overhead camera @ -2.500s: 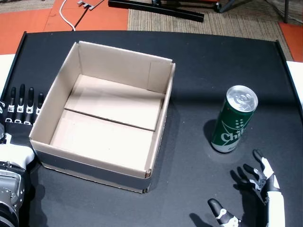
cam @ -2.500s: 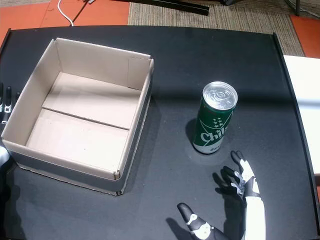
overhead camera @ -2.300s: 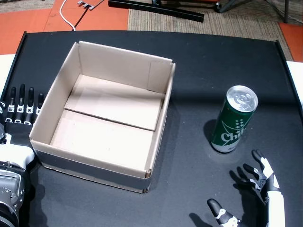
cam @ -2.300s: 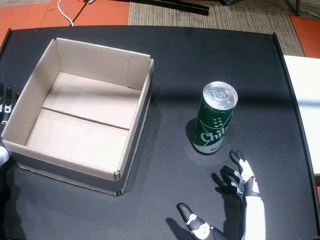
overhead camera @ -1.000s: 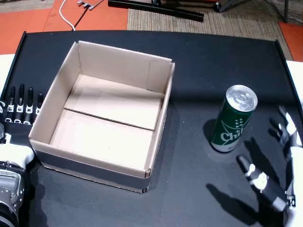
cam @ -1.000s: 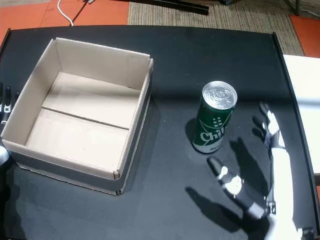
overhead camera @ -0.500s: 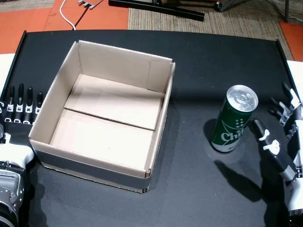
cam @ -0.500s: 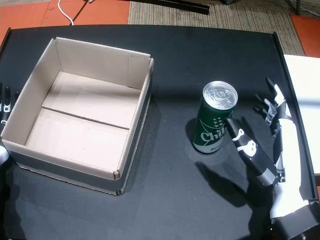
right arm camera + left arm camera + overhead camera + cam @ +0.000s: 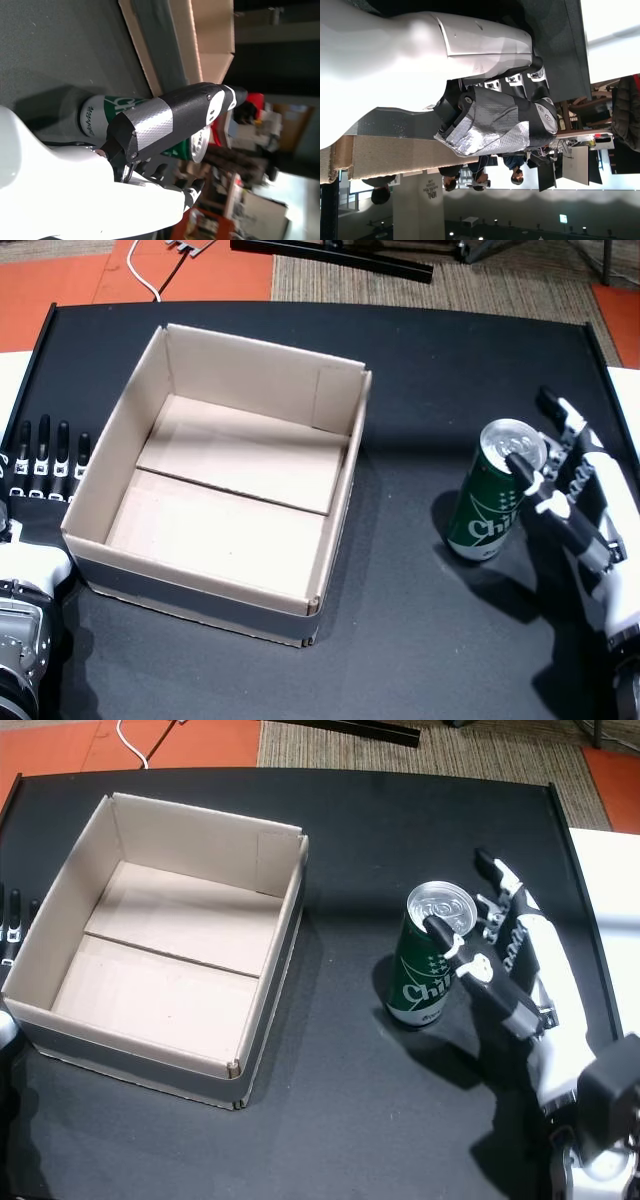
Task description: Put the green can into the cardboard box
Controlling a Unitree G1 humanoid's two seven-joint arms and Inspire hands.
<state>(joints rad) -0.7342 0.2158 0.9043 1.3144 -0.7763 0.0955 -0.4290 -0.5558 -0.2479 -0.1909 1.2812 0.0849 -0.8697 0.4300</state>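
on the near left edge of the black table (image 9: 420, 360) the left hand (image 9: 40, 465) lies flat, its fingers straight and a little apart, holding nothing. it is just beside the left wall of the cardboard box (image 9: 235, 490), at about 9 o'clock from the box. in the left wrist view the left hand (image 9: 495, 117) shows its white shell and dark, taped thumb close up, with the room beyond.

the cardboard box is open at the top, with nothing inside, and it sits on the left half of the table. the green can (image 9: 492, 495) stands upright at about 3 o'clock from the box, apart from it, with bare black table between the two. nothing stands between the can and the box.

the right hand (image 9: 570, 485) is at the right side of the can, spread open. in both head views the thumb (image 9: 462, 952) lies across the can's rim on the near side, and the other fingers (image 9: 500, 885) reach past its far side. they are not pressed onto the can, as far as i can tell. the right wrist view shows the can (image 9: 145, 127) just behind the thumb (image 9: 172, 120).

a half second ago this hand was lower and more to the right, at about 4 o'clock from the can; now it has come up against it. the can and the box have not moved.

beyond the table, at 12 o'clock, is a striped carpet (image 9: 430, 280) and orange floor (image 9: 60, 280).
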